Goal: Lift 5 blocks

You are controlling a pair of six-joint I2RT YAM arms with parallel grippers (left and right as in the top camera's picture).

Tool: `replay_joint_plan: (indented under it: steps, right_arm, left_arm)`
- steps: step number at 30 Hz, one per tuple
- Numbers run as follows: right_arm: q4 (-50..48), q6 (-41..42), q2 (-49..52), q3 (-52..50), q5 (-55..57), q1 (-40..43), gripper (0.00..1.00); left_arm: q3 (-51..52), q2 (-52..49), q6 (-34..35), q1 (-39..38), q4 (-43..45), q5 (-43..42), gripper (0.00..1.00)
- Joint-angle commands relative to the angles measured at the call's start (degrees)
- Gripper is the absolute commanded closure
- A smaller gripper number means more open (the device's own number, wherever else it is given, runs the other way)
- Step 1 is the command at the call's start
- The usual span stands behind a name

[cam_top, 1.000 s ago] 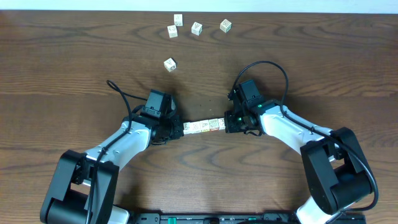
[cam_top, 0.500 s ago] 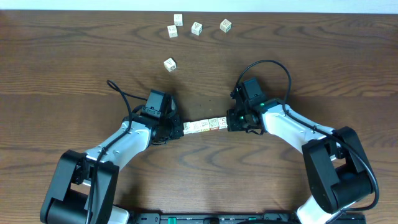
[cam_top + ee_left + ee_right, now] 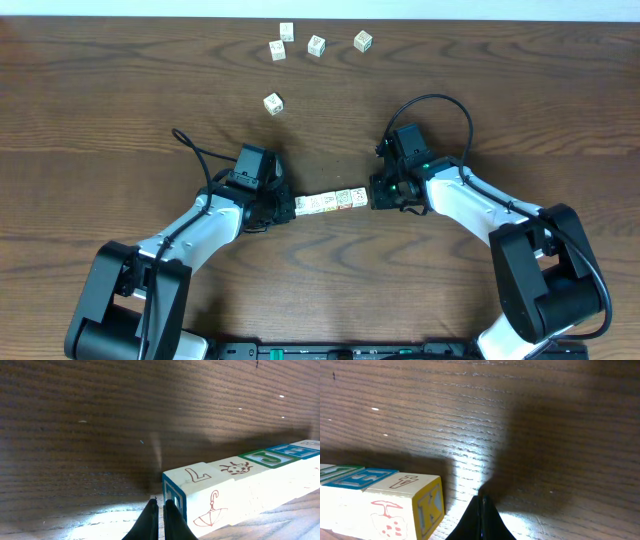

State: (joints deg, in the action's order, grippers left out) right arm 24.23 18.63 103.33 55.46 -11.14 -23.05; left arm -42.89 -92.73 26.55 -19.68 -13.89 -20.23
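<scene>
Several cream-white blocks lie end to end in a short row on the dark wooden table, between my two grippers. My left gripper is shut, with its tips against the row's left end. In the left wrist view its fingertips sit beside the blue-framed end face of the row. My right gripper is also shut and empty. In the right wrist view it stands a small gap away from the yellow-framed end block.
More loose cubes lie at the back of the table: one alone and a cluster of several near the far edge. Both arms reach in from the near edge, cables looping above them.
My right gripper has drawn a little to the right, off the row's right end. The row and my left gripper have stayed put.
</scene>
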Motion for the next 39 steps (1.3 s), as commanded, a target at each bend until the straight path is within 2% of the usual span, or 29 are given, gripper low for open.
replay_joint_plan:
  steps: [1, 39]
  right_arm:
    - [0.17, -0.96, -1.01, 0.04, -1.84, 0.5, 0.99]
    - [-2.4, -2.64, -1.11, 0.04, -10.86, 0.46, 0.99]
  left_arm:
    - [-0.83, -0.2, -0.98, -0.17, -0.11, 0.31, 0.93]
    - [-0.83, -0.2, -1.2, -0.17, -0.07, 0.28, 0.93]
